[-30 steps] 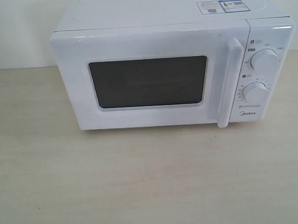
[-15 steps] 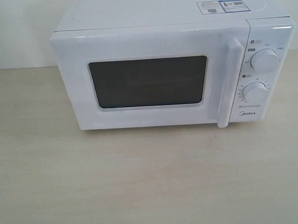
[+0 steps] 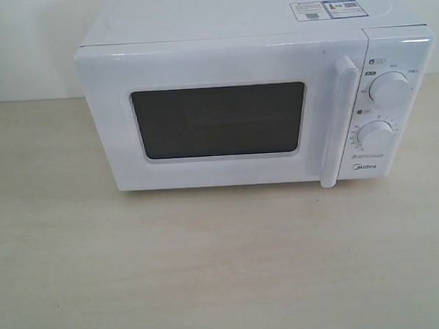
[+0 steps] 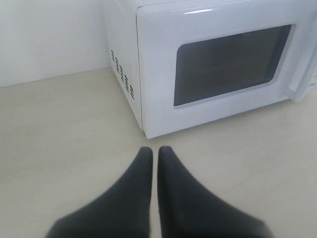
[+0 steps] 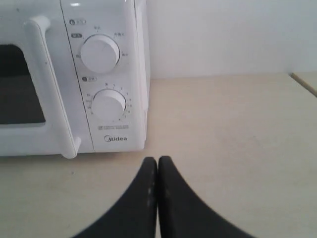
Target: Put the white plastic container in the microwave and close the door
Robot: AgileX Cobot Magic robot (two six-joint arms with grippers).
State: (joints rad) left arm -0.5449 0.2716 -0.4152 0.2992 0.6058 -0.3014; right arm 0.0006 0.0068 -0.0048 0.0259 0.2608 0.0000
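Note:
The white microwave [image 3: 254,59] stands at the back of the pale wooden table. Its door [image 3: 217,120] is closed, showing the dark window and the long vertical handle [image 3: 339,121]. Two round dials [image 3: 388,89] sit on its right panel. The white plastic container is out of view in every frame. My left gripper [image 4: 155,150] is shut and empty, hovering over the table short of the microwave's [image 4: 208,64] front left corner. My right gripper [image 5: 157,160] is shut and empty, well short of the microwave, with the dial panel [image 5: 106,74] ahead and to its left. Neither gripper shows in the exterior view.
A white wall runs behind the table. Vent slots [image 4: 121,74] mark the microwave's left side. A table edge or seam [image 5: 303,82] shows at the far right in the right wrist view. Bare tabletop [image 3: 225,267] stretches in front of the microwave.

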